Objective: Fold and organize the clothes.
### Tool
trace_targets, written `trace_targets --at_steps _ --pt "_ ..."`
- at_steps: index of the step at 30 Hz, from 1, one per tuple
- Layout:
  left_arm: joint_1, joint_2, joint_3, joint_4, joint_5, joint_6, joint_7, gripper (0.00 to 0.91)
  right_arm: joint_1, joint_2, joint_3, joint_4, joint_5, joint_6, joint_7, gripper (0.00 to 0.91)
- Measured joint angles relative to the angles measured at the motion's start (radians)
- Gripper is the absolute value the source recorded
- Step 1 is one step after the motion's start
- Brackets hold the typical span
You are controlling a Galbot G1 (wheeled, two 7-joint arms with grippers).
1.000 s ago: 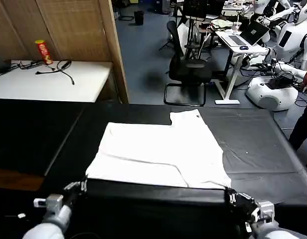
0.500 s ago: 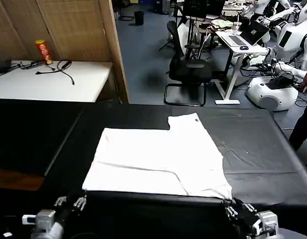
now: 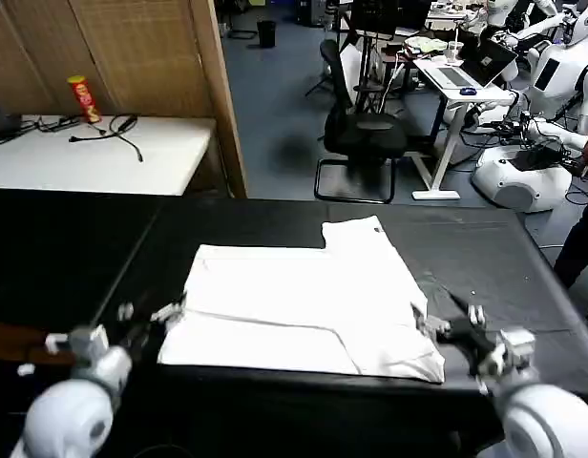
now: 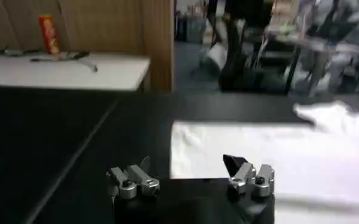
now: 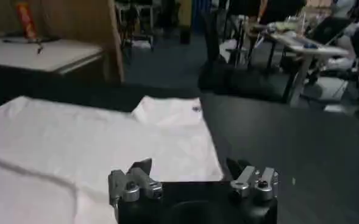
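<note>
From my head camera, the white T-shirt (image 3: 308, 307) lies flat on the black table (image 3: 485, 258) between my left gripper (image 3: 149, 313) and right gripper (image 3: 451, 322). Left wrist: my fingers (image 4: 133, 181) are spread and empty, the shirt's edge just ahead. Right wrist: fingers (image 5: 135, 182) parted, hovering over the shirt.

Bench (image 3: 504, 258): wide, covered in black cloth.
On it: white T-shirt (image 3: 304, 310), lying flat near the front edge, one sleeve toward the far side.

Head looks down; wrists low, sharing T-shirt (image 3: 308, 305).
</note>
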Motion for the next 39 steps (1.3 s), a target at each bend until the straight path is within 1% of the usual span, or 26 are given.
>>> trace_targets --at_steps 7,14,18,22,27,31,32,33,34,35,36,37,38,39 --pt "-0.282 0.01 0.141 0.26 -0.037 0.019 0.021 0.878 0.296 0.044 -0.177 -0.294 -0.027 0.029 -0.006 0.878" --pt "-0.494 -0.026 0.26 0.486 -0.015 0.04 0.037 0.878 0.501 0.101 -0.298 -0.556 -0.03 0.045 -0.022 0.878" --pt "-0.56 -0.04 0.297 0.576 0.004 0.052 0.045 0.878 0.58 0.134 -0.339 -0.675 -0.035 0.04 -0.024 0.878" --pt "-0.599 -0.047 0.315 0.643 0.004 0.072 0.059 0.878 0.632 0.166 -0.362 -0.763 -0.039 0.04 -0.024 0.878" --pt "-0.63 -0.053 0.328 0.707 0.008 0.077 0.085 0.878 0.679 0.205 -0.369 -0.845 -0.055 0.038 -0.024 0.878" --pt "-0.635 -0.06 0.333 0.728 0.008 0.089 0.1 0.878 0.692 0.225 -0.372 -0.888 -0.065 0.021 -0.024 0.878" --pt "-0.634 -0.062 0.334 0.73 0.011 0.09 0.107 0.868 0.693 0.228 -0.373 -0.894 -0.067 0.018 -0.025 0.77" --pt "-0.634 -0.063 0.336 0.733 0.016 0.09 0.113 0.722 0.694 0.229 -0.375 -0.898 -0.067 0.016 -0.026 0.741" --pt "-0.634 -0.064 0.339 0.736 0.02 0.09 0.118 0.644 0.694 0.229 -0.376 -0.901 -0.067 0.014 -0.03 0.683" --pt "-0.634 -0.064 0.341 0.739 0.023 0.09 0.121 0.429 0.695 0.23 -0.377 -0.903 -0.067 0.01 -0.034 0.527" --pt "-0.634 -0.064 0.343 0.742 0.026 0.09 0.123 0.361 0.696 0.231 -0.379 -0.903 -0.067 0.008 -0.039 0.449" --pt "-0.636 -0.064 0.344 0.746 0.029 0.09 0.125 0.244 0.696 0.232 -0.381 -0.904 -0.067 0.007 -0.042 0.254" --pt "-0.638 -0.065 0.346 0.749 0.032 0.09 0.128 0.176 0.696 0.234 -0.382 -0.904 -0.067 0.005 -0.044 0.098" --pt "-0.639 -0.065 0.348 0.752 0.036 0.089 0.133 0.166 0.695 0.236 -0.382 -0.904 -0.067 0.004 -0.046 0.078"
